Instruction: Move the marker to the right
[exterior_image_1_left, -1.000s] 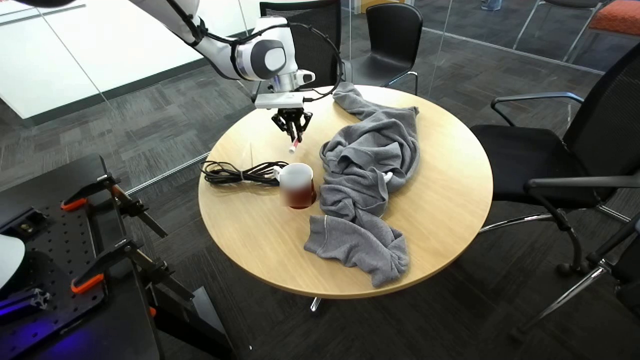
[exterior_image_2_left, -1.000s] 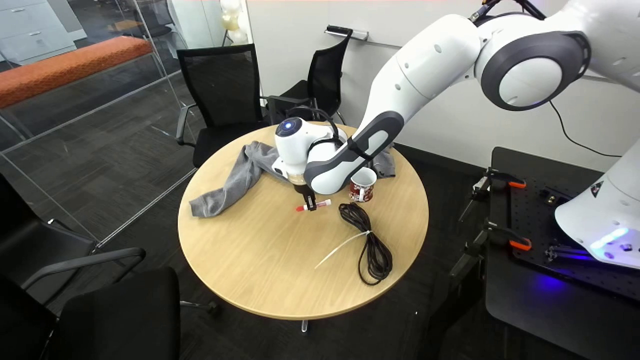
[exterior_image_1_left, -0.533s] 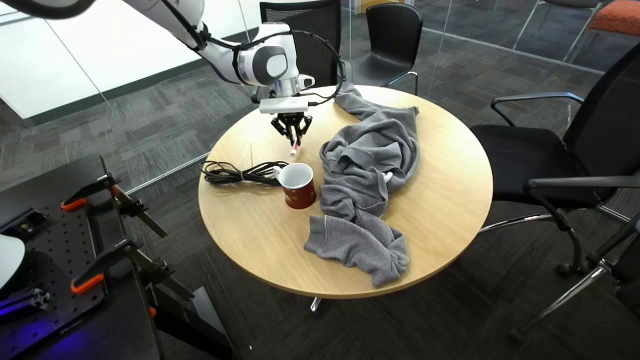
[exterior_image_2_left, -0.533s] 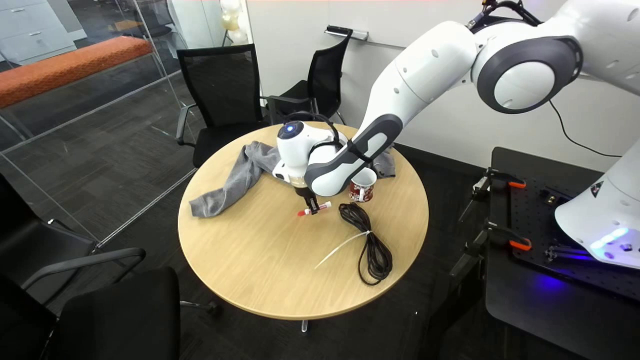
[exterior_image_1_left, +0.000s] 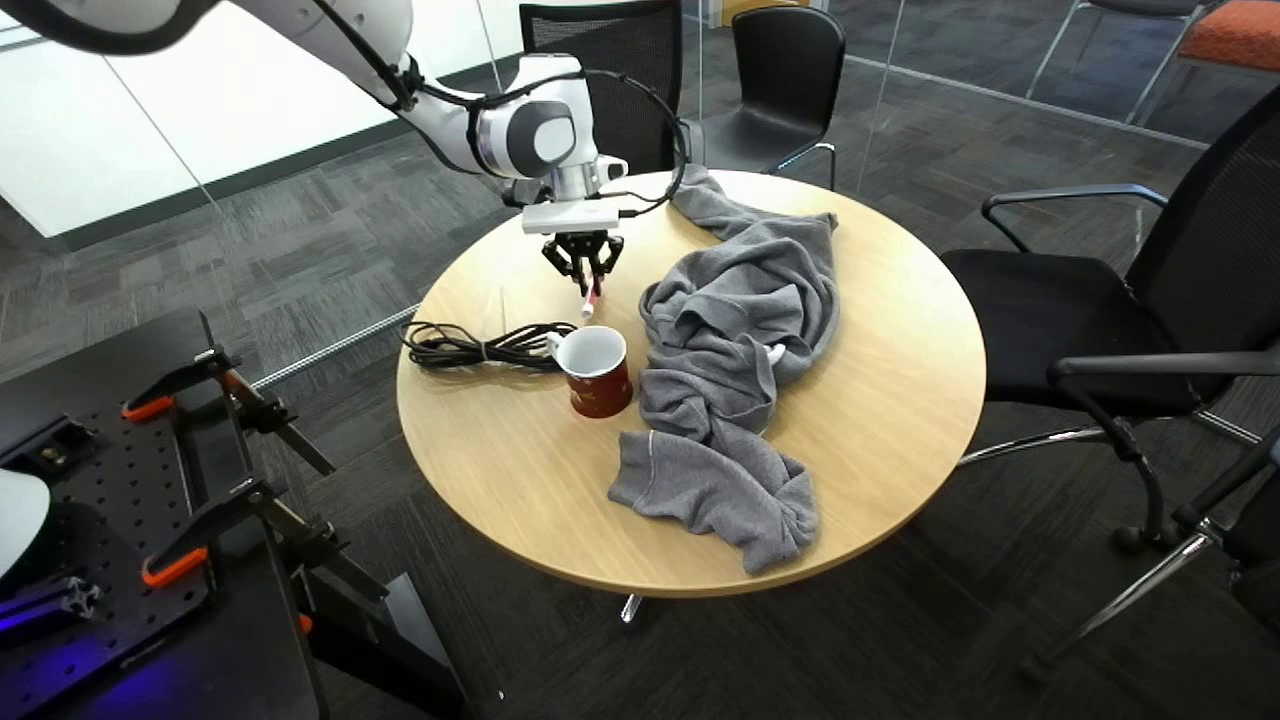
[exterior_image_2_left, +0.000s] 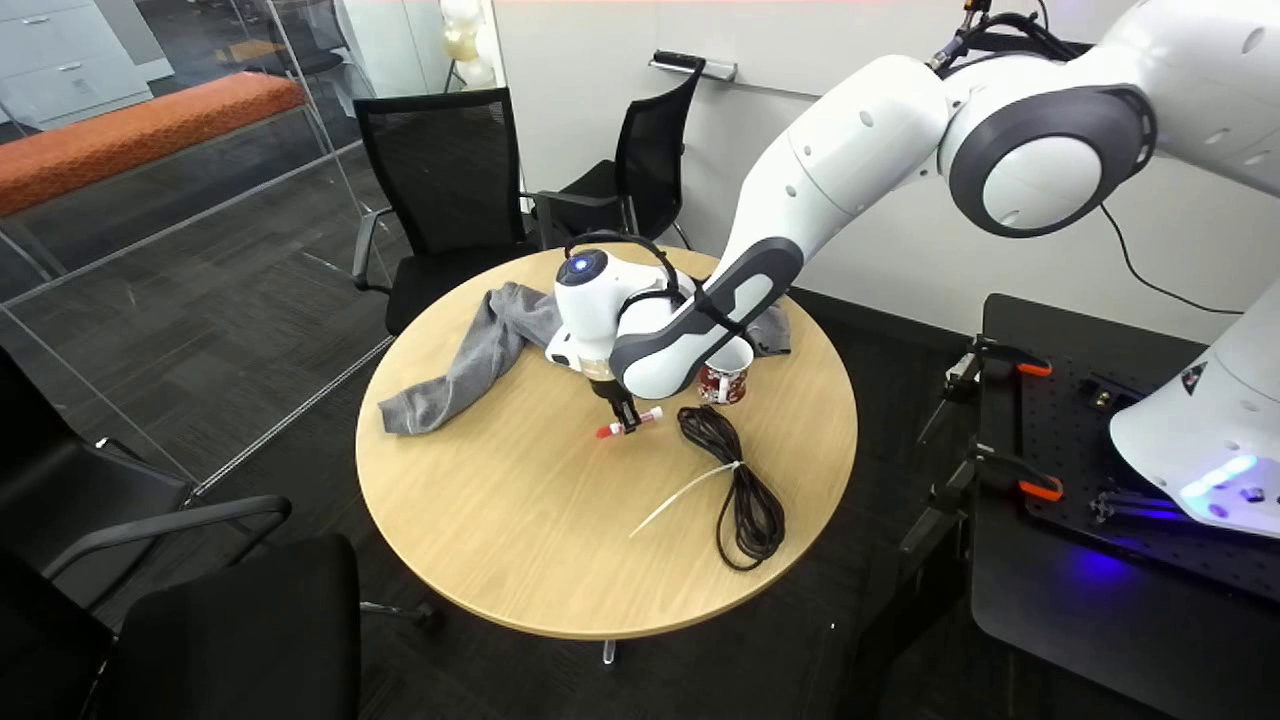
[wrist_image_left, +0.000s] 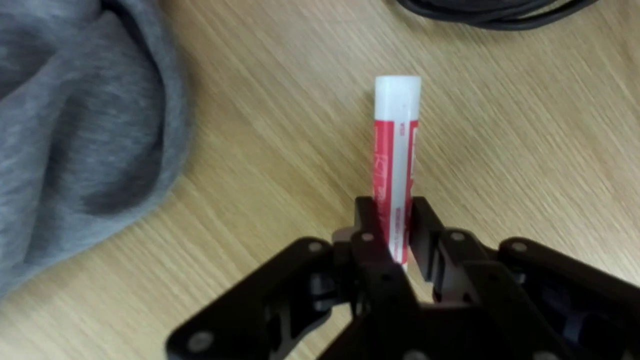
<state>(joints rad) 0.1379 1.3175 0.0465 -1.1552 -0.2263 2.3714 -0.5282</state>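
The marker is a thin red and white stick with a white end and a red end. In the wrist view the marker (wrist_image_left: 397, 150) points up the picture, its lower part between my fingertips. My gripper (wrist_image_left: 391, 215) is shut on it, with a finger against each side. The marker shows in both exterior views (exterior_image_1_left: 587, 308) (exterior_image_2_left: 650, 415), with the gripper (exterior_image_1_left: 591, 284) (exterior_image_2_left: 629, 422) around its middle. It is low over the table (exterior_image_2_left: 520, 540); I cannot tell if it touches the wood. The red end is hidden in the wrist view.
The dark red mug (exterior_image_1_left: 600, 392) stands near the marker's white end. The black coiled cable (exterior_image_2_left: 752, 510) with a pale tie lies beside it. A crumpled grey cloth (exterior_image_1_left: 740, 300) lies on the gripper's other side. Chairs (exterior_image_1_left: 790, 90) stand around the round table.
The gripper has moved down toward the table, and the marker has moved down with it, shifting slightly. The mug, cable and cloth have not moved.
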